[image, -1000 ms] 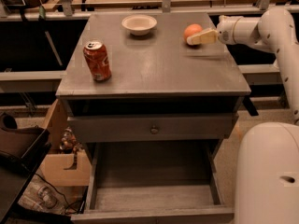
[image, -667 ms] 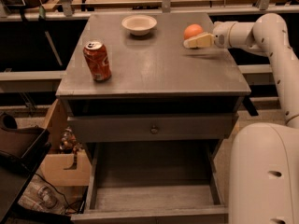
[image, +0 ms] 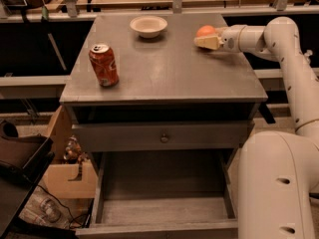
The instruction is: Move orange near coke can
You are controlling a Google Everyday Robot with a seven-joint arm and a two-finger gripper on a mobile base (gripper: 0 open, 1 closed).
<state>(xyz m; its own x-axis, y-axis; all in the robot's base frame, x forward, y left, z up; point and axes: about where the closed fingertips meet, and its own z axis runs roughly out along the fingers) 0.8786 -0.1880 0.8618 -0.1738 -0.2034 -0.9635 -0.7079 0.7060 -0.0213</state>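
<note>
The orange [image: 205,31] sits at the far right of the grey table top [image: 164,68]. My gripper [image: 206,40] reaches in from the right and lies against the orange's near side, its cream fingers [image: 208,42] partly around the fruit. The coke can [image: 103,64], red-orange with a silver top, stands upright near the table's front left, far from the orange.
A shallow cream bowl [image: 148,26] sits at the back middle of the table. My white arm [image: 294,68] runs down the right side. Below the top, a lower drawer [image: 162,203] stands open. A cardboard box [image: 67,176] and clutter lie on the floor to the left.
My gripper has moved left along the table's far right and closed in on the orange. The can and the bowl have not moved.
</note>
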